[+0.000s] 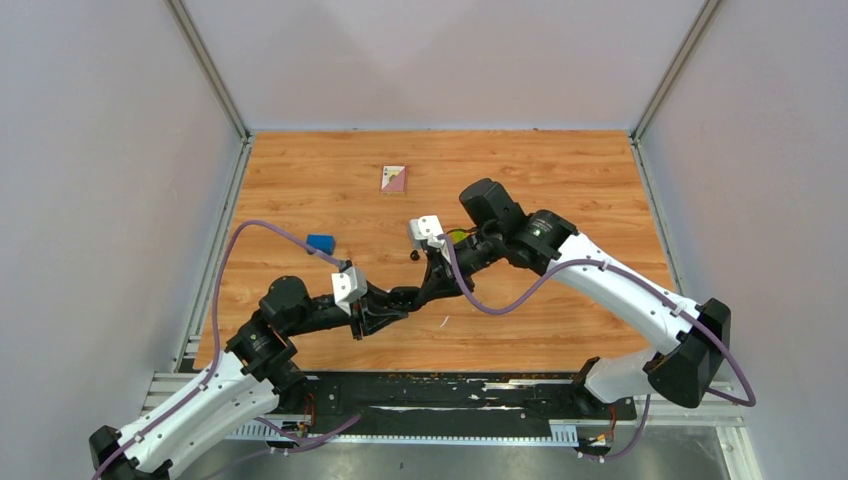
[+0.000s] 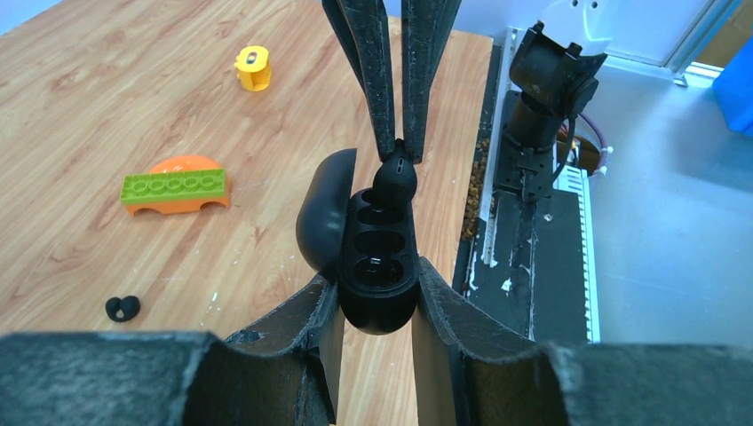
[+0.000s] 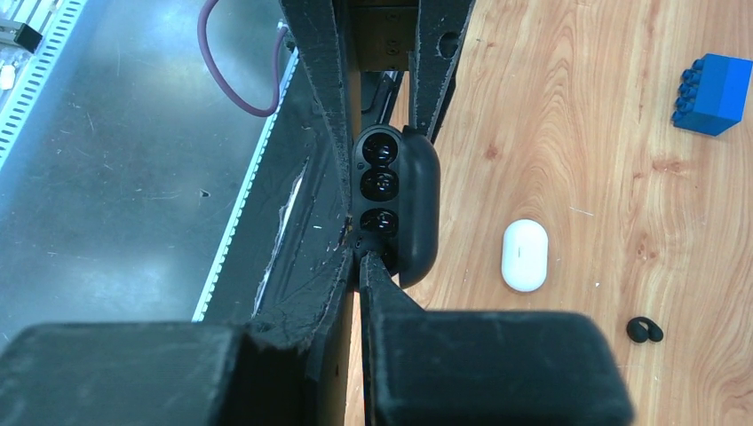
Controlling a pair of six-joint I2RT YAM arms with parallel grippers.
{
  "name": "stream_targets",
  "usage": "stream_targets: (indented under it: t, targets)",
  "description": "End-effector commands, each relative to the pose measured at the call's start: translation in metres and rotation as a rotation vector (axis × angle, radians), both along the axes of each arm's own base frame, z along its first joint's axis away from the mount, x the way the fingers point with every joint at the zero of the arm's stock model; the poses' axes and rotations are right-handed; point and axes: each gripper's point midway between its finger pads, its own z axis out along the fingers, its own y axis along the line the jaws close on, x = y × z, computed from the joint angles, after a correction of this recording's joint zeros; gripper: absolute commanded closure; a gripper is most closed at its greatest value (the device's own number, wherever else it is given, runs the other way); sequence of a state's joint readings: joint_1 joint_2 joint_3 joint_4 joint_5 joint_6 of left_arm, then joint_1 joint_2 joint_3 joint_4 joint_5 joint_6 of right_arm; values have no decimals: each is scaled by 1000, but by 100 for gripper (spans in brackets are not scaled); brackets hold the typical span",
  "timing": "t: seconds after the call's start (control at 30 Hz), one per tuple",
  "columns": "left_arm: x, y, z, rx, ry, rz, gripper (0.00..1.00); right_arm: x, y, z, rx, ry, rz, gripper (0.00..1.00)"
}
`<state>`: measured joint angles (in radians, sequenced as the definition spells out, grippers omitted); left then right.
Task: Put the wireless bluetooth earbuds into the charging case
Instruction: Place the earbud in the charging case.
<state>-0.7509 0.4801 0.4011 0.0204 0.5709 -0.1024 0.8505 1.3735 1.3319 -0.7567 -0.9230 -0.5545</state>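
Black on black at the centre of both wrist views. Found left end effector clamped on the charging case, fingers pressed flat to both flanks of the lower shell, lid hinged open to one side. Found right end effector coming in from the opposite side, fingers nearly together, pinched on a black earbud by its upper end. Earbud's lower end down in the case's end recess, the one farthest from the left wrist camera; cannot tell whether fully seated. Three more round recesses visible along the case, dark and glossy. From the top view, both arms angled in toward the middle, meeting point in view between the wrists.

Outward from the grip: white pill-shaped case lying closed on the wooden tabletop, near the held case but apart from it. Second black earbud loose on the wood beyond that, touching nothing. Farther off, green-and-orange toy, small yellow piece and blue block, each apart from the rest. Small card alone toward the far edge.
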Motion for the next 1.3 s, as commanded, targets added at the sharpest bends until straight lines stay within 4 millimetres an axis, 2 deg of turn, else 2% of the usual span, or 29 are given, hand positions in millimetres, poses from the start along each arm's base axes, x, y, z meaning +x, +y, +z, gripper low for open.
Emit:
stream_targets:
  t: [0.0, 0.4, 0.73, 0.9, 1.0, 1.1, 1.13, 1.27]
  targets:
    - [-1, -2, 9, -34, -23, -17, 100, 6, 10, 16, 51, -55, 4, 93]
    - [-4, -3, 10, -36, -23, -36, 100, 9, 15, 13, 41, -53, -1, 94]
    - [-3, -1, 11, -39, -33, -23, 100, 8, 16, 0, 13, -59, -2, 92]
    - [-1, -1, 11, -39, -34, -16, 100, 7, 13, 1, 11, -69, -8, 84]
    - [-1, -1, 11, -37, -34, -12, 100, 3, 8, 11, 24, -80, 1, 79]
    - [1, 0, 9, -33, -31, -6, 100, -8, 0, 30, 39, -93, 33, 78]
    - [1, 0, 9, -30, -30, -1, 100, -10, -4, 41, 51, -111, 44, 78]
    - [4, 1, 8, -23, -34, 13, 100, -15, -26, 63, 76, -161, 50, 78]
